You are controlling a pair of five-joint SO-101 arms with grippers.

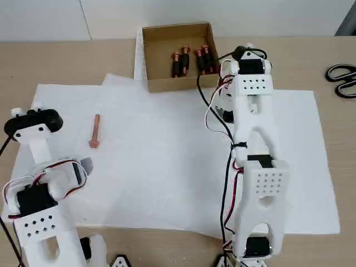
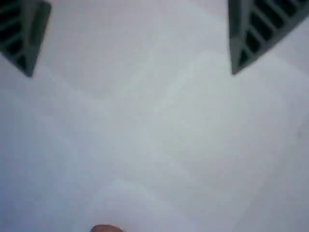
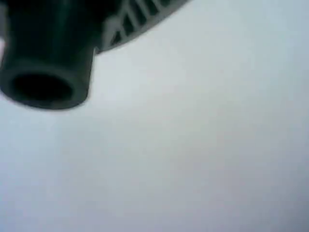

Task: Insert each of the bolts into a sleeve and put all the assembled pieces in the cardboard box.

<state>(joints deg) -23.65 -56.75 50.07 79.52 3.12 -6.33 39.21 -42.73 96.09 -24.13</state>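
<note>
Light wooden bench (image 1: pixel 55 55) runs across the full high view. A large creased white paper sheet (image 1: pixel 167 167) covers its middle and lower part. The white right arm (image 1: pixel 258 183) stands at lower right of centre and extends up the frame to a point just beside the lower right corner of the box. The white left arm (image 1: pixel 41 222) sits at the lower left, over the left edge of the sheet. The open square brown cardboard box (image 1: pixel 161 69) lies at upper centre, its lower edge overlapping the top of the sheet. Black-handled scissors (image 1: pixel 342 78) lie on bare bench at the upper right edge. Four assembled pieces (image 1: pixel 185 61), copper bolts in black sleeves, lie side by side in the right half of the box. One loose copper-coloured bolt (image 1: pixel 95 131) lies flat on the sheet at centre left, head toward the lower edge, near the left arm and well apart from the box. In the left wrist view the left tool (image 2: pixel 131 73) has its dark fingers wide apart over bare paper, holding nothing. In the right wrist view the right tool (image 3: pixel 91 38) is clamped on a short black cylindrical sleeve (image 3: pixel 46 72), its hollow end facing the camera, above the paper.
</note>
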